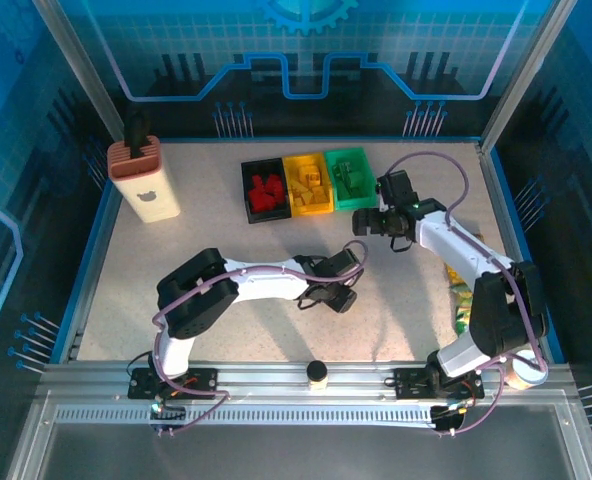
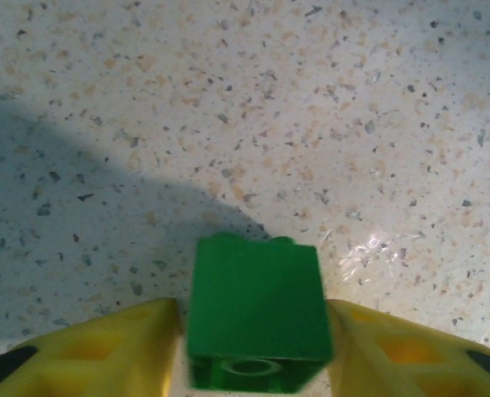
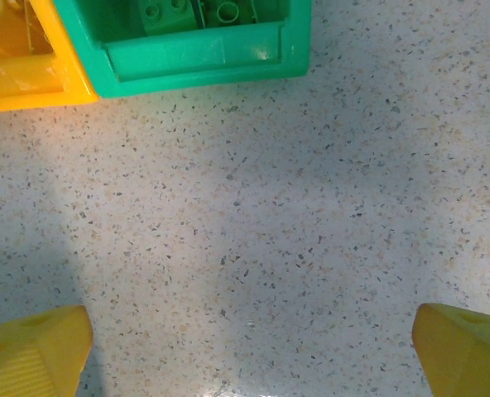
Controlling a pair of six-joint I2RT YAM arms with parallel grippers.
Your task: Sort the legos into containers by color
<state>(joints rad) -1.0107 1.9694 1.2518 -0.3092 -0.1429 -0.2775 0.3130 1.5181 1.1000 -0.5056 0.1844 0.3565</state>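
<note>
Surface [image 1: 276, 235], pale and speckled, carries everything, and the overhead view gives the whole layout, with both arms reaching in from the near edge. At the far left stands a tall beige-and-brown holder [image 1: 144, 180] with a small dark mark on its front, too small to read. At the far middle three bins stand side by side: black bin [image 1: 246, 190] left, yellow bin [image 1: 311, 211] middle, green bin [image 1: 354, 204] right. From above, red legos [image 1: 267, 192] lie in the black one, yellow legos [image 1: 311, 182] in the yellow one and green legos [image 1: 351, 175] in the green one. Yellow-green snack bags [image 1: 461, 295] lie near the right edge.

The overhead view places the right hand [image 3: 251, 322] just on the near side of the green bin. Its wrist view adds the grip: yellow fingers [image 3: 38, 347] spread wide with bare surface between them.

The left hand [image 2: 253, 331] hangs mid-surface, well to the near side of the bins. Its wrist view shows the fingers closing on a single green lego [image 2: 257, 289], studs pointing away. I cannot tell whether this lego touches the surface.
</note>
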